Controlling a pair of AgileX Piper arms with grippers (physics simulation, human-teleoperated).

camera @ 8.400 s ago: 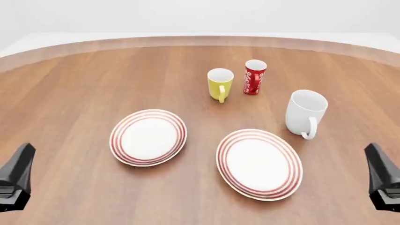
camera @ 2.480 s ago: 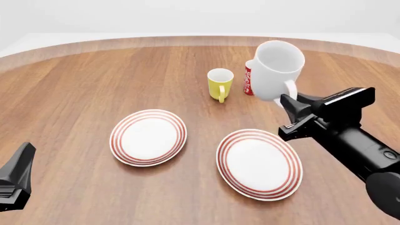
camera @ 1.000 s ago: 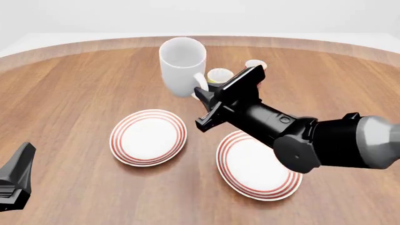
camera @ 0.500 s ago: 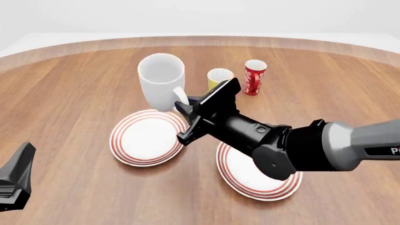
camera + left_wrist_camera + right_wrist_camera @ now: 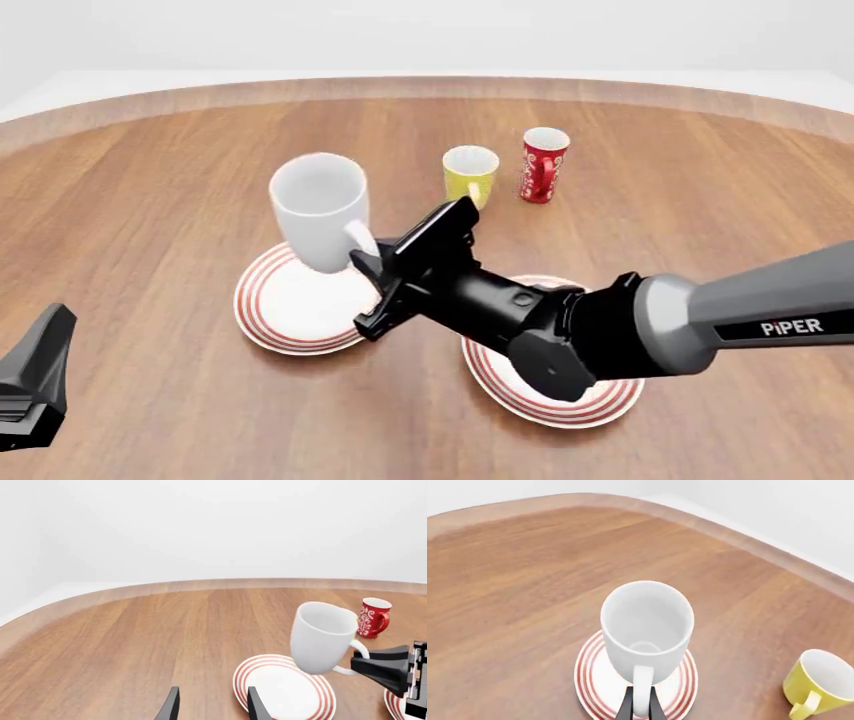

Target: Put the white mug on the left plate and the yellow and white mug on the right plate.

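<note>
Wood table (image 5: 160,180), white mug (image 5: 318,210) aloft

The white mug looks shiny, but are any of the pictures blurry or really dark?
Front view: sharp and evenly bright, and the white mug shows only soft shading. Left wrist view: crisp too, with a plain pale background. Right wrist view: clear; the right gripper fingers on the handle look dark.
</note>
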